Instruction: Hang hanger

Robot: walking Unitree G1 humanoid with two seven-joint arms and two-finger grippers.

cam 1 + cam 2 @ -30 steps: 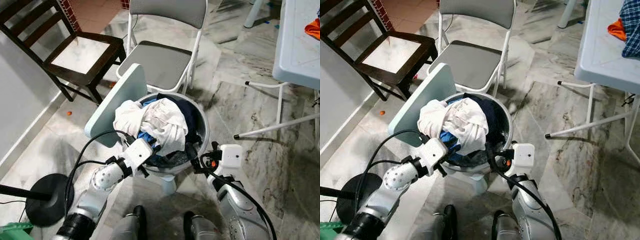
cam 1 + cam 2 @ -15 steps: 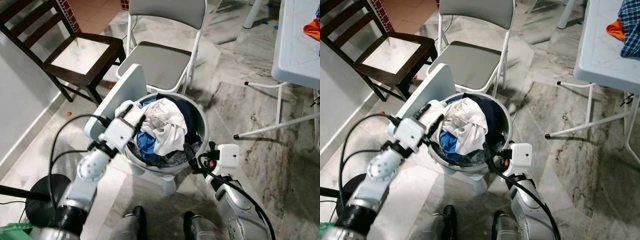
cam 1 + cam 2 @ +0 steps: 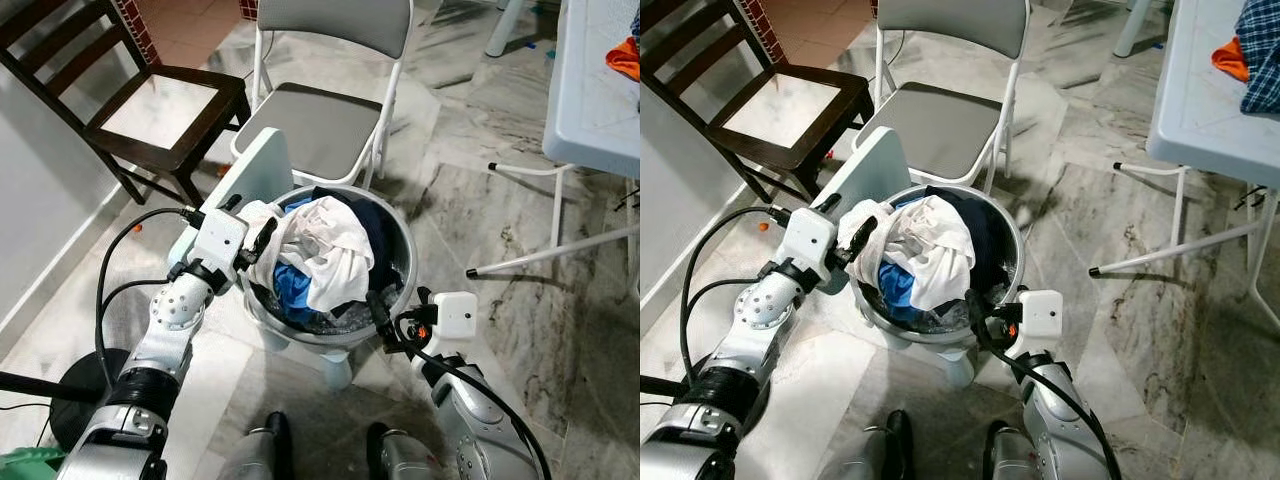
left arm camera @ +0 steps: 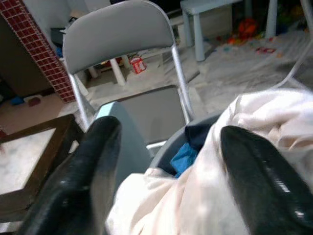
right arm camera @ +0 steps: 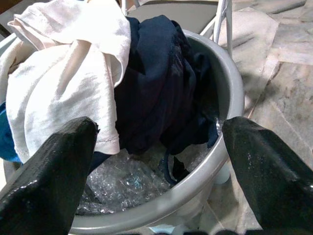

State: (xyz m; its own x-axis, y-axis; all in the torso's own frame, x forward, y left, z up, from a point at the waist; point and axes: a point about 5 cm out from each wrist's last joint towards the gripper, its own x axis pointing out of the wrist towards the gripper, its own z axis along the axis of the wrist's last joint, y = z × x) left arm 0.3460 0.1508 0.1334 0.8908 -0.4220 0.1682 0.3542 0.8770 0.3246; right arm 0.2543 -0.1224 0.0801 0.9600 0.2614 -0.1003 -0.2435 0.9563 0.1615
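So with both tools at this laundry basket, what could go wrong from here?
1. The left tool is open over the white cloth, which drapes over the blue garment; a pinch might lift several pieces together.
2. The basket stands on small feet and is heaped high; a sideways pull could tip it.
3. The right tool is open at the near rim, so its fingers could catch the rim if the arm rises.

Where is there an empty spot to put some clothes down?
The grey folding chair's seat behind the bin is bare, and so is the wooden chair's seat beside it. The laundry bin is heaped with white cloth and dark clothes, with both grippers at its rim.
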